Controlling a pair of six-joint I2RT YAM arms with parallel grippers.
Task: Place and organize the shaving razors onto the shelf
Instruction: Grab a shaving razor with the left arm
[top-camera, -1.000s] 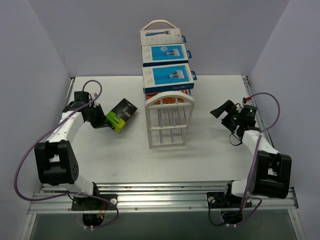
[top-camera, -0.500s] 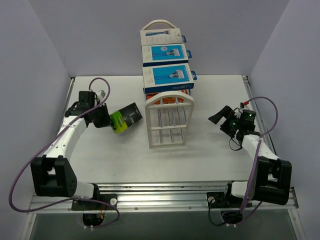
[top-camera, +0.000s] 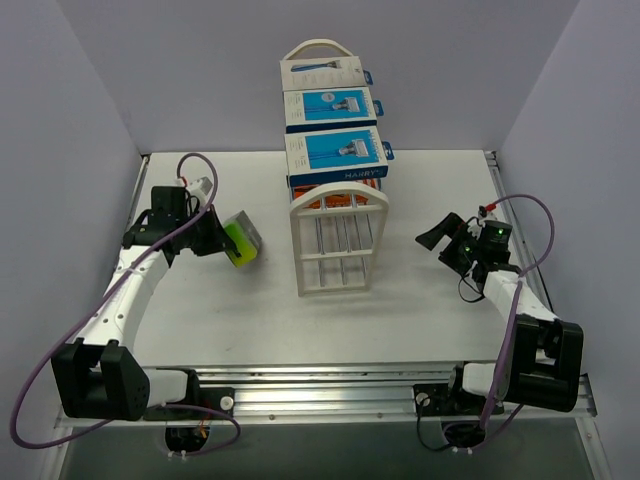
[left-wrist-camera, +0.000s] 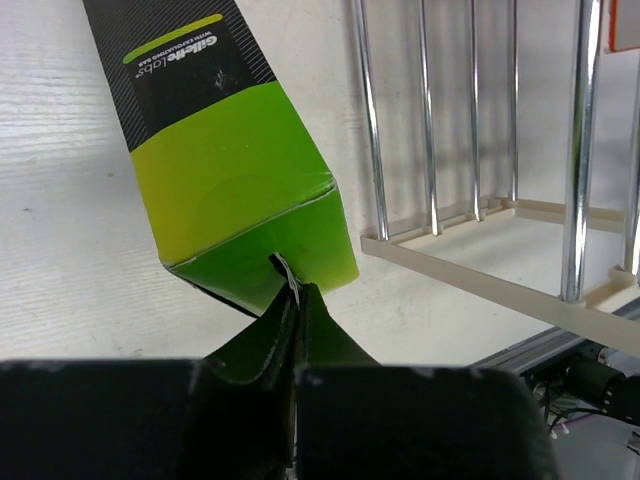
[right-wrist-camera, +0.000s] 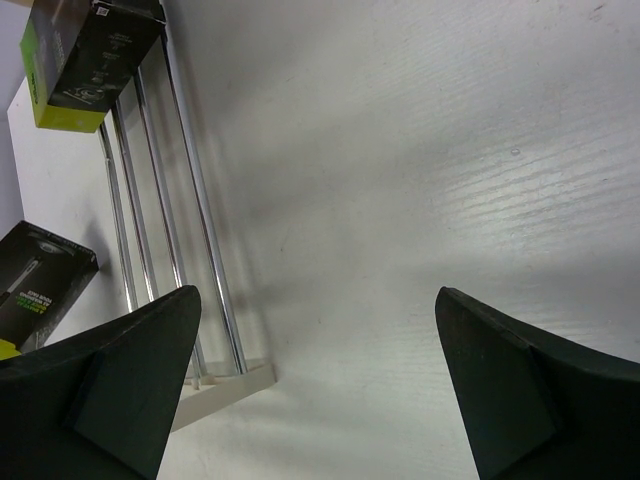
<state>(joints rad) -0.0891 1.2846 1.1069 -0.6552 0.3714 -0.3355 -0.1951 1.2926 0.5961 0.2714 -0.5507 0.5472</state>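
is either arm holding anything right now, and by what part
The left jaws are shut on the black-and-lime razor box, pinching a thin flap edge at its lime-green end. The right jaws stand open and empty.

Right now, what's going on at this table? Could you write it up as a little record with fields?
Left jaws: shut on the green end flap of the black-and-lime Gillette Labs box
Box position: left of the shelf, outside it
Right jaws: open, holding nothing, over the table right of the shelf
Upper shelf tiers: three blue-and-white razor boxes, the nearest marked Harry's
Tier below: orange boxes, mostly hidden
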